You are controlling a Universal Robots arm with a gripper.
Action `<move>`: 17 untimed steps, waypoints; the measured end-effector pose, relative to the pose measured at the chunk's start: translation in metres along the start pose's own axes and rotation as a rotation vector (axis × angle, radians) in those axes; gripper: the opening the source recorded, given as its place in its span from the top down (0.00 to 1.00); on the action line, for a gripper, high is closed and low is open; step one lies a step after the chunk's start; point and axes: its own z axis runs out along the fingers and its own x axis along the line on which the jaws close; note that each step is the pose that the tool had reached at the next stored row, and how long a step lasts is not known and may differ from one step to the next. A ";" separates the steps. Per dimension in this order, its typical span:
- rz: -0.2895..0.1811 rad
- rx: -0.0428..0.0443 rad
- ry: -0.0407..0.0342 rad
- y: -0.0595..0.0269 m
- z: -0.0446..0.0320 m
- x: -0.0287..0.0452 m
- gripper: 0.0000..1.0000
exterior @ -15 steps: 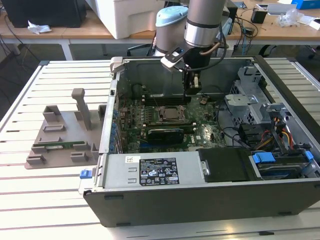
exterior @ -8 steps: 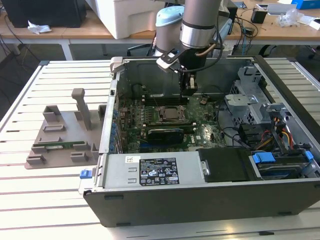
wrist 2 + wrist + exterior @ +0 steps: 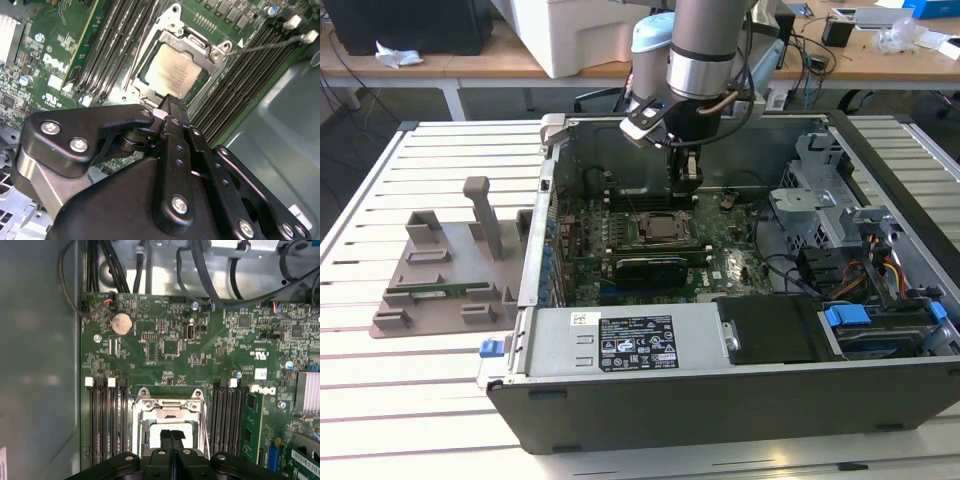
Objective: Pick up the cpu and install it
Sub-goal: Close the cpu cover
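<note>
The cpu [image 3: 172,72] lies flat in the motherboard socket [image 3: 150,47], its silver top facing up inside the open metal frame. In the exterior view the socket [image 3: 658,228] sits mid-board inside the open computer case. My gripper [image 3: 685,185] hangs just above and behind the socket. Its black fingers [image 3: 171,437] are pressed together with nothing between them, and in the first wrist view their tips overlap the cpu [image 3: 155,429]. In the second wrist view the gripper [image 3: 170,102] ends just short of the cpu's near edge.
Memory slots [image 3: 107,420] flank the socket on both sides, and a thin latch lever [image 3: 270,42] sticks out beside it. The case walls [image 3: 545,200], power supply [image 3: 630,340] and drive cage [image 3: 820,200] ring the board. A grey fixture [image 3: 445,270] stands on the table at the exterior view's left.
</note>
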 end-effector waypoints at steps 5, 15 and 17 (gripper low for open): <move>0.000 -0.0001 0.0001 -0.0065 0.0021 0.0003 0.89; 0.000 -0.0001 0.0000 -0.0329 0.0266 0.0026 0.89; 0.000 0.0000 0.0001 -0.0399 0.0291 0.0029 0.89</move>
